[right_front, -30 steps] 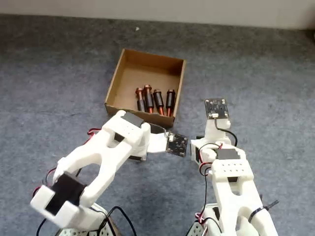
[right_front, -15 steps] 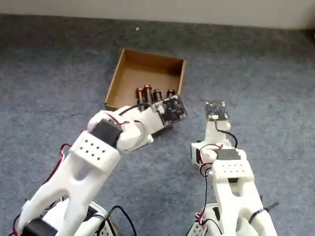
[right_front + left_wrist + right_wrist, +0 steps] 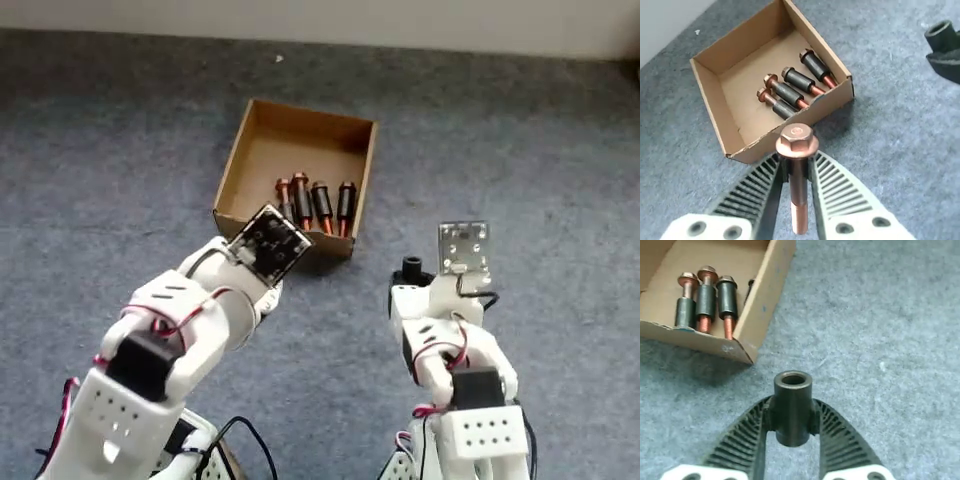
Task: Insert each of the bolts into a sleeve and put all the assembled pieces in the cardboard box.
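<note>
- Two grippers are loaded: your left gripper (image 3: 796, 159) clamps a copper bolt (image 3: 796, 142), now above the near wall of the cardboard box (image 3: 715, 105), having risen from lower down.
- Your right gripper (image 3: 791, 410) pinches a black sleeve (image 3: 792, 390), bore upward.
- Four assembled pieces (image 3: 320, 205) lie in the box; mating probably comes next.

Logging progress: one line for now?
left gripper shut on copper hex-head bolt | right gripper shut on black cylindrical sleeve | brown cardboard box holds four assembled pieces
</note>
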